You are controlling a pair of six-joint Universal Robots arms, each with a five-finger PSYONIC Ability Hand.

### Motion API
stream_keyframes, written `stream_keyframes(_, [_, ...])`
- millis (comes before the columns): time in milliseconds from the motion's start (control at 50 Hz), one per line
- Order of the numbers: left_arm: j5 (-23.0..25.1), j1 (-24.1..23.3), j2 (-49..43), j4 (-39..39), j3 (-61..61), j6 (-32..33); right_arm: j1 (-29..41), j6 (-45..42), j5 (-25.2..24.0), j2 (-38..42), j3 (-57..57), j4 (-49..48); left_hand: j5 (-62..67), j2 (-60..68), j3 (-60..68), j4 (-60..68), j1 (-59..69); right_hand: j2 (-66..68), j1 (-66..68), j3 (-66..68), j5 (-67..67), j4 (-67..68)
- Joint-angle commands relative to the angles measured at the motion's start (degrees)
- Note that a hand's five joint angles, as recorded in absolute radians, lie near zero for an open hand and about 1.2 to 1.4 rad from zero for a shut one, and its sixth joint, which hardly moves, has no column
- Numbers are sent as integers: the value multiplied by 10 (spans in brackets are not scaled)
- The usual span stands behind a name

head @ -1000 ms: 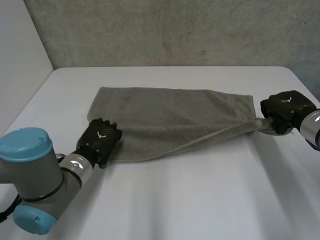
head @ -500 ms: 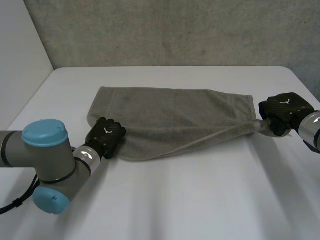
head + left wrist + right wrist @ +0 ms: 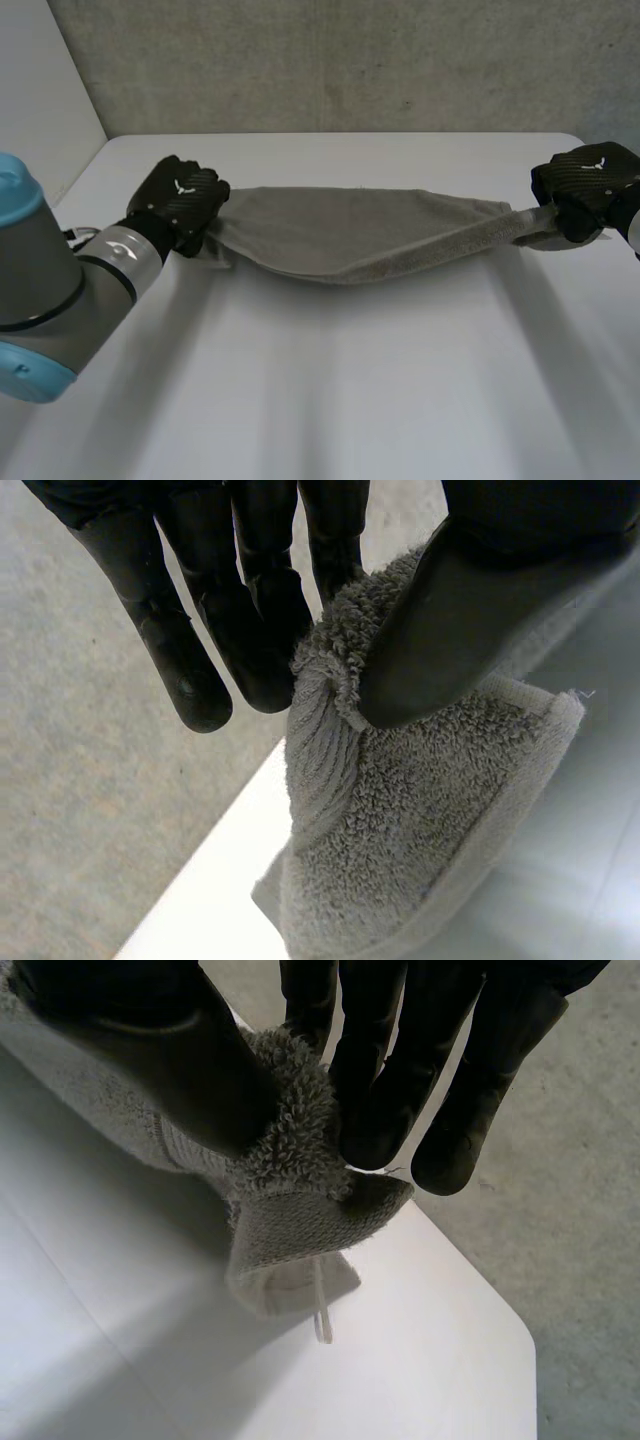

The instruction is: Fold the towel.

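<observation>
The towel is held stretched between the hands over the table's far half, sagging in the middle. One end corner is pinched between the thumb and fingers of the left hand, the other likewise by the right hand. For a clean fold, both corners should be carried evenly, under equal tension, and the sagging edge laid flat first. A wall stands behind the table; it is judged no hindrance.

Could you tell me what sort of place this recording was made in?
Likely a lab or test room: a white table, a plain concrete wall behind it, and a grey towel.
</observation>
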Motion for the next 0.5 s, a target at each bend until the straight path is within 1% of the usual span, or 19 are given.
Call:
stream_keyframes(20, [22, 6, -40, -10, 7, 9, 4, -5, -18, 1, 2, 14, -23, -36, -37, -64, -6, 44, 39, 33, 36, 36])
stream_keyframes(40, [22, 6, -40, -10, 7, 9, 4, -5, -18, 1, 2, 14, -23, -36, -38, -64, -7, 44, 39, 33, 36, 36])
stream_keyframes(80, [21, 6, -100, -20, 21, 24, 5, -5, -19, 19, 3, 14, -72, -85, -86, -113, -55, 44, 39, 33, 36, 36])
stream_keyframes(100, [21, 6, -100, -20, 21, 24, 4, -5, -19, 19, 3, 14, -72, -85, -87, -113, -56, 44, 39, 33, 36, 36])
stream_keyframes(120, [19, 6, -129, -25, 29, 34, 4, -9, -19, 32, 1, 15, -80, -93, -95, -121, -64, 44, 39, 33, 36, 36])
stream_keyframes(140, [19, 6, -129, -25, 29, 35, 4, -9, -19, 32, 1, 15, -80, -93, -95, -121, -64, 44, 39, 33, 36, 36])
stream_keyframes(160, [15, 5, -155, -29, 41, 46, 4, -12, -18, 44, -1, 15, -100, -113, -115, -141, -84, 44, 39, 33, 36, 36])
stream_keyframes(180, [14, 4, -179, -34, 53, 55, 4, -15, -16, 54, -2, 14, -146, -159, -160, -186, -129, 44, 39, 33, 36, 36])
stream_keyframes(200, [14, 4, -179, -34, 53, 55, 4, -15, -16, 54, -2, 14, -146, -159, -161, -187, -130, 44, 39, 33, 36, 36])
stream_keyframes(240, [13, 4, -212, -33, 78, 61, 5, -22, -12, 67, -5, 13, -253, -266, -268, -294, -237, 44, 39, 33, 36, 36])
stream_keyframes(260, [13, 4, -212, -33, 78, 61, 5, -22, -12, 67, -5, 13, -254, -267, -268, -294, -237, 44, 39, 33, 36, 36])
stream_keyframes(300, [12, 1, -238, -30, 107, 59, 5, -29, -13, 71, -6, 12, -347, -360, -362, -388, -331, 44, 39, 33, 36, 36])
stream_keyframes(320, [12, 1, -238, -30, 107, 59, 5, -29, -13, 71, -6, 12, -348, -361, -362, -389, -331, 44, 39, 33, 36, 36])
stream_keyframes(340, [12, -1, -248, -30, 124, 58, 5, -29, -13, 71, -6, 12, -404, -418, -419, -445, -388, 44, 39, 33, 36, 36])
stream_keyframes(360, [12, -1, -248, -30, 124, 58, 5, -29, -13, 71, -6, 12, -405, -418, -420, -446, -389, 44, 39, 33, 36, 36])
stream_keyframes(380, [11, -4, -258, -31, 142, 57, 5, -29, -13, 72, -5, 11, -442, -455, -456, -482, -425, 44, 39, 33, 36, 36])
stream_keyframes(420, [7, -4, -264, -30, 158, 57, 5, -29, -13, 72, -4, 10, -457, -470, -472, -498, -441, 44, 39, 33, 36, 36])
stream_keyframes(500, [-26, -5, -272, -30, 199, 53, 5, -29, -13, 72, -2, 9, -476, -489, -490, -516, -459, 44, 39, 33, 36, 36])
